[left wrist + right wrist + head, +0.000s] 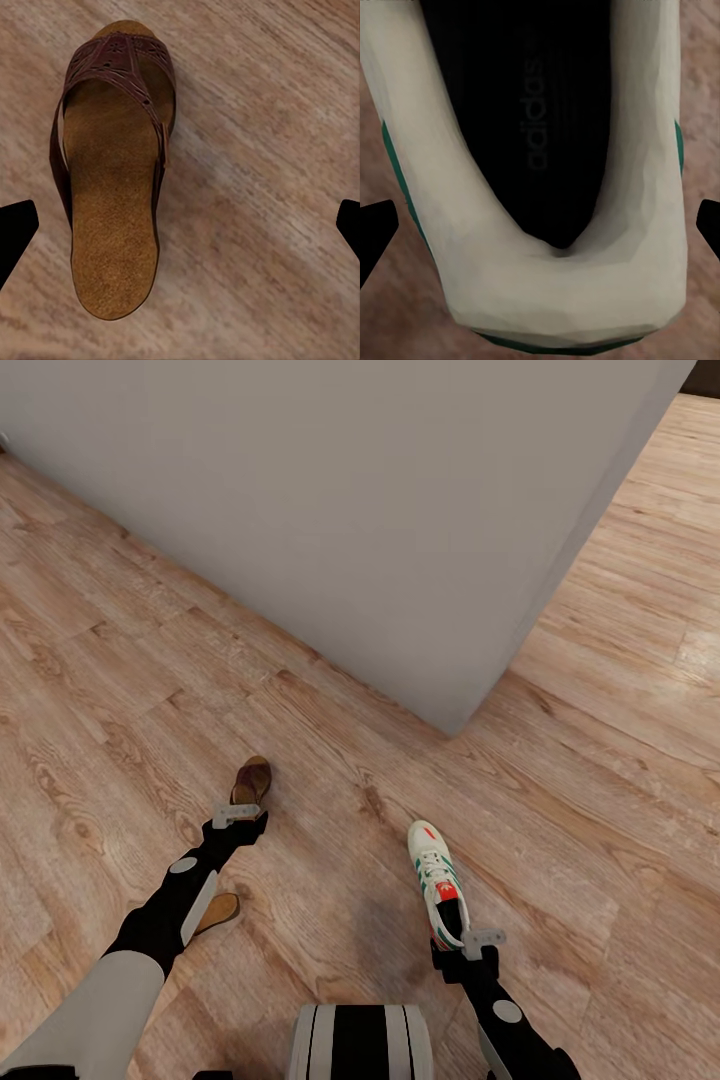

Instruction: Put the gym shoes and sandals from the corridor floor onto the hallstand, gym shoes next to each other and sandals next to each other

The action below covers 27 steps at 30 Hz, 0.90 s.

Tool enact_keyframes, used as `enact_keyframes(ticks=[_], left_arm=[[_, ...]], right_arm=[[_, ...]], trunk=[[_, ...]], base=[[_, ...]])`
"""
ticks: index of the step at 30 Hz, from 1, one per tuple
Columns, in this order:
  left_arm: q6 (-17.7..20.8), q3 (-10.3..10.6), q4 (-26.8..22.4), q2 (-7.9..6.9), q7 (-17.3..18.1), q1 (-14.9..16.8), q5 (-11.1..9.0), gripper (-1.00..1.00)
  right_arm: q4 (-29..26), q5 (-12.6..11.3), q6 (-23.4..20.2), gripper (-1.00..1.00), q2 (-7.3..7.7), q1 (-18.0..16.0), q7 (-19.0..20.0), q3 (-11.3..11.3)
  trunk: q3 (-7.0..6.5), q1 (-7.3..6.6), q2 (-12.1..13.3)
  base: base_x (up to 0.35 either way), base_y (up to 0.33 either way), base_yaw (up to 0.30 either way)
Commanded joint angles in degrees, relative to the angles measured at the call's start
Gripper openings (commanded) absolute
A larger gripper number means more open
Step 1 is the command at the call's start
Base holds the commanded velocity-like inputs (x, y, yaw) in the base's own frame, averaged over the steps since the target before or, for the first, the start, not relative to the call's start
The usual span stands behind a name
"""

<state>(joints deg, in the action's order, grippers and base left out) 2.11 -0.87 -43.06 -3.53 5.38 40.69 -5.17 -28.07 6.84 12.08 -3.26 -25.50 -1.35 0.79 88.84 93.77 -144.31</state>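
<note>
One gym shoe (437, 880) lies on the corridor floor (600, 780) at the robot's right, toe pointing away, with the right gripper (482, 940) directly over its heel; in the right wrist view the white heel collar and dark inside of this shoe (540, 187) sit between the two dark fingertips (375, 232), which stand wide apart and clear of it. A brown sandal (252, 780) lies on the floor just beyond the left gripper (236, 815), whose jaws are likewise spread, the sandal (112, 180) lying off to one side between the fingertips (15, 229) without touching them. Another sandal (218, 911) peeks out beside the left forearm. A grey wall (360, 510) stands beyond them.
</note>
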Motion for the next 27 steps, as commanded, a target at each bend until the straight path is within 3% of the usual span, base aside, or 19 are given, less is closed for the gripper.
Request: enact_keyframes(ticks=[1,24,27], left_arm=[[0.23,-0.09,-0.05,0.0,0.33,0.01,-0.54,1.0],[0.18,-0.11,-0.01,0.01,0.33,0.01,-0.63,1.0],[0.18,-0.12,0.0,0.01,0.27,0.01,-0.56,1.0]], right_arm=[[0.03,0.55,0.13,-1.0,-0.02,-0.01,-0.14,0.09],[-0.05,0.53,0.13,-1.0,0.01,0.0,-0.07,0.09],[-0.05,0.47,0.13,-1.0,0.01,0.0,-0.06,0.09]], trunk=[[0.03,-0.01,-0.01],[0.03,-0.01,-0.01],[-0.64,-0.09,0.03]], base=[[0.0,0.0,0.0],[0.0,0.0,0.0],[0.0,0.0,0.0]])
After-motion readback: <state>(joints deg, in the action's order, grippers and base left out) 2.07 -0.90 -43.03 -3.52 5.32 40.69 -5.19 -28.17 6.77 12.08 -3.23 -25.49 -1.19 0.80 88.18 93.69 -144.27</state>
